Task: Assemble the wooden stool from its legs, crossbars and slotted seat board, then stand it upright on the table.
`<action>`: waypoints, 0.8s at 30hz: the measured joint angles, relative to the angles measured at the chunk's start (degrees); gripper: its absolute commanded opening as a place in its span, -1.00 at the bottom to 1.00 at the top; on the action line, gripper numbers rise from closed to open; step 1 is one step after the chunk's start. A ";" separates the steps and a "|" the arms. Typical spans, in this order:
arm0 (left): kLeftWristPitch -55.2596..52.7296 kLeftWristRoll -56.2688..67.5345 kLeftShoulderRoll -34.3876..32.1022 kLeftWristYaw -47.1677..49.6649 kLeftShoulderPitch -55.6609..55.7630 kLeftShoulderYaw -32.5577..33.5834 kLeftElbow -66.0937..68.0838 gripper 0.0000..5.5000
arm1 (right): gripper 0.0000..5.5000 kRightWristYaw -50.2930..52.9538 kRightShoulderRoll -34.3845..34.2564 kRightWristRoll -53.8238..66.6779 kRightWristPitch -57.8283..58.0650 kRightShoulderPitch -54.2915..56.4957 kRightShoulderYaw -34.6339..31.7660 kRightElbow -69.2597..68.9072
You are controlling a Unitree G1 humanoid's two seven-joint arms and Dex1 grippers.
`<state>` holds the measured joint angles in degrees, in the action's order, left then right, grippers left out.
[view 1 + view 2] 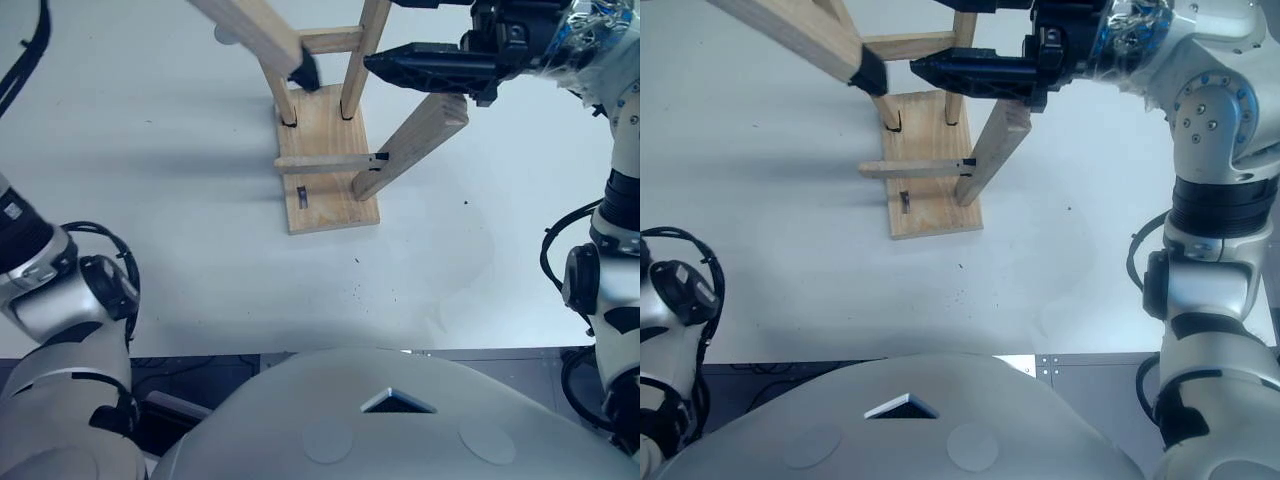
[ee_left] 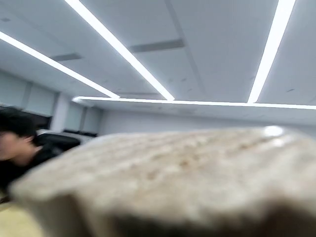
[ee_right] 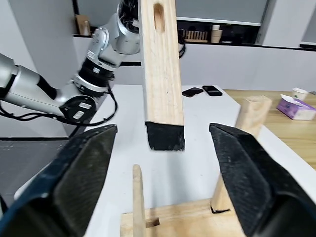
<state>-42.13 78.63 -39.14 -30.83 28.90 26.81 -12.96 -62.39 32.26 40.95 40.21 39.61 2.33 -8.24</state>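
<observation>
The slotted seat board [image 1: 322, 205] lies flat on the white table. Two legs [image 1: 355, 75] stand in its far slots, joined by a crossbar [image 1: 330, 40]. A third leg [image 1: 412, 145] leans in the near right slot, with a thin crossbar [image 1: 325, 160] sticking out of its side. A fourth leg [image 1: 250, 28] with a black tip [image 3: 165, 136] hangs tilted above the board's far left, and my left gripper holds its far end. My right gripper [image 1: 390, 35] hovers open above the board's far right, its fingers [image 3: 84, 177] wide apart and gripping nothing.
Bare white table [image 1: 150, 200] spreads to the left of and in front of the board. The table's front edge [image 1: 200, 352] runs close to my body. My left arm [image 3: 94, 74] rises behind the hanging leg in the right wrist view.
</observation>
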 measured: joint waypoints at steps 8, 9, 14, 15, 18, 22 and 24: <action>5.38 -19.64 3.91 -9.21 -10.96 -11.49 3.36 -0.43 | 0.41 2.76 -0.18 6.89 5.59 0.03 -6.90 1.63; 5.86 -20.10 4.92 -9.40 -10.96 -12.03 3.59 -0.43 | 0.41 2.76 -0.19 6.92 5.76 0.03 -6.87 1.67; 7.35 -22.63 8.62 -11.89 -11.54 -14.56 3.72 -0.43 | 0.41 2.51 -0.15 6.75 6.21 0.01 -6.39 1.88; 7.35 -22.97 8.90 -12.16 -11.88 -14.83 3.81 -0.43 | 0.41 2.44 -0.13 6.70 6.21 0.00 -6.24 1.92; 7.38 -23.70 10.24 -12.93 -13.37 -14.99 3.89 -0.43 | 0.41 1.43 0.01 6.06 6.21 -0.02 -5.23 2.13; 9.23 -26.12 10.34 -14.77 -15.06 -15.50 3.86 -0.43 | 0.41 1.31 0.07 5.66 6.21 -0.20 -4.51 2.16; 11.45 -27.89 10.15 -16.57 -15.25 -16.68 3.84 -0.43 | 0.41 1.30 0.10 5.57 6.21 -0.27 -4.43 2.14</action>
<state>-30.67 50.74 -28.99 -47.40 13.65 10.13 -9.12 -61.09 32.36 46.52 46.42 39.34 -2.10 -6.10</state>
